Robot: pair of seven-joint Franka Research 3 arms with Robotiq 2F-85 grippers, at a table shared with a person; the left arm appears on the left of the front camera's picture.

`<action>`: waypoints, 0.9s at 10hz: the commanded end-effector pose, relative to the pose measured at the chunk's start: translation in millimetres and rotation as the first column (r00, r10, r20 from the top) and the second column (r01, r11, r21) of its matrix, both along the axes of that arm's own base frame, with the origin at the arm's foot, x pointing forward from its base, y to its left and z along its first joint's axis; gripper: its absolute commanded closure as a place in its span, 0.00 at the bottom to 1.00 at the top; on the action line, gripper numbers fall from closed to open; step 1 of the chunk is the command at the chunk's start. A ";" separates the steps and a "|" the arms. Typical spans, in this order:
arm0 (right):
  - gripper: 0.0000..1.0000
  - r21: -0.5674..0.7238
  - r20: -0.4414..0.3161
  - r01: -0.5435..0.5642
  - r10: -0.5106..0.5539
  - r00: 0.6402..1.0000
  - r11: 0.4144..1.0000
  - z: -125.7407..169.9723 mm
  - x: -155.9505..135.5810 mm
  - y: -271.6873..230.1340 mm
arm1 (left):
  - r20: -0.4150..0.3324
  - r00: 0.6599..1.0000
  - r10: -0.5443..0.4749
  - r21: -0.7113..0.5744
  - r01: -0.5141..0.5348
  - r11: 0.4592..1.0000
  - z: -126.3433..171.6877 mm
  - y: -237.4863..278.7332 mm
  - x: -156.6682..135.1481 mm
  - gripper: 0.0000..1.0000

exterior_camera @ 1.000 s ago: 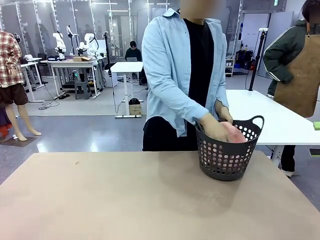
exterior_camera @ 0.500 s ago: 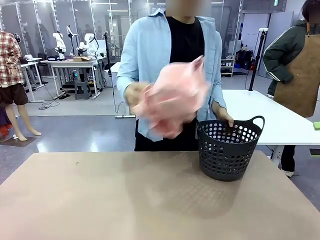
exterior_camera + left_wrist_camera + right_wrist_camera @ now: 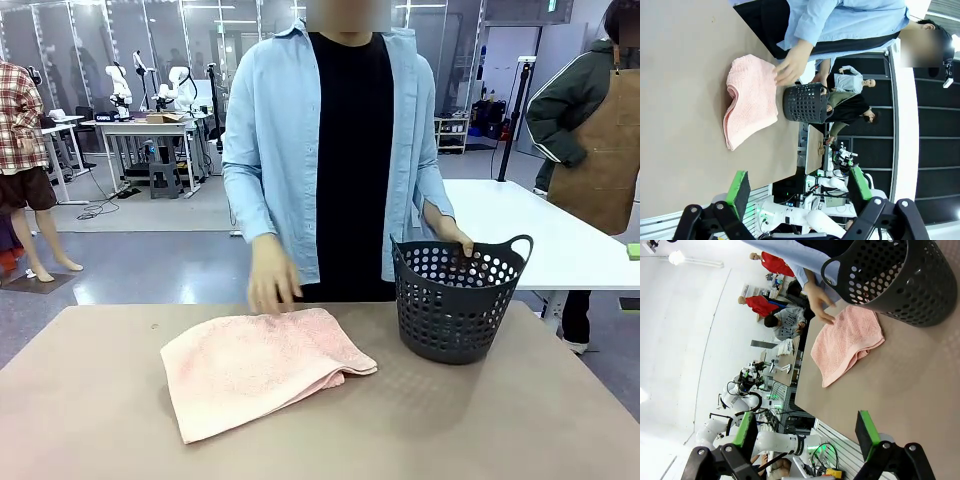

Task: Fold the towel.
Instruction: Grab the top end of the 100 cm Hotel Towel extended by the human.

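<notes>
Salmon-pink terry towel (image 3: 262, 368) out of reach of both arms for now: left gripper (image 3: 799, 189) and right gripper (image 3: 806, 434) hang back on the robot's side above the beige table (image 3: 90, 410), jaws spread wide, nothing between the green pads. Was in the basket a second ago, then mid-air in the person's hands, now dropped flat on the table, left of centre, just beside the basket. Means handover looks done and folding can start; no fold by the robot yet. Lies as a skewed rectangle, apparently already loosely doubled, layers showing at the end by the basket. Long axis runs across the table, from the robot's near left up toward the far right, so that end points at the basket and the other at the near-left corner. Beyond its far edge, person's right hand (image 3: 270, 285): fingers down, loosely open, holding nothing; touching the towel or just off it, can't tell. Farther right, dark grey perforated plastic basket (image 3: 455, 320), person's left hand (image 3: 455, 238) resting on its rim.
</notes>
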State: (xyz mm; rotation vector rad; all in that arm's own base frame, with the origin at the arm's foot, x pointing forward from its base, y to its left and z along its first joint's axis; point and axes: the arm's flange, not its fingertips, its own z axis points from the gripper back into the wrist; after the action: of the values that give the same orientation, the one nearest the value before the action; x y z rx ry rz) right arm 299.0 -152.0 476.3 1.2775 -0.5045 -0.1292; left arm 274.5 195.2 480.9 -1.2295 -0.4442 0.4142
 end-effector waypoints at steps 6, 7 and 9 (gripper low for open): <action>0.00 0.003 0.008 -0.004 0.004 1.000 1.000 0.1 0.4 -0.9 | -0.002 1.000 -0.015 -0.001 0.015 1.000 0.3 0.2 -0.3 0.00; 0.00 0.003 0.008 -0.004 0.004 1.000 1.000 0.1 0.4 -0.9 | -0.002 1.000 -0.015 -0.001 0.015 1.000 0.3 0.2 -0.3 0.00; 0.00 0.003 0.008 -0.004 0.004 1.000 1.000 0.1 0.4 -0.9 | -0.002 1.000 -0.015 -0.001 0.015 1.000 0.3 0.2 -0.3 0.00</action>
State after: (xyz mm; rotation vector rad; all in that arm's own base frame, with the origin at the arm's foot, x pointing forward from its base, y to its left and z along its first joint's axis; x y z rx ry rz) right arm 299.0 -152.0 476.3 1.2775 -0.5045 -0.1292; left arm 274.5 195.2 480.9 -1.2295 -0.4442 0.4142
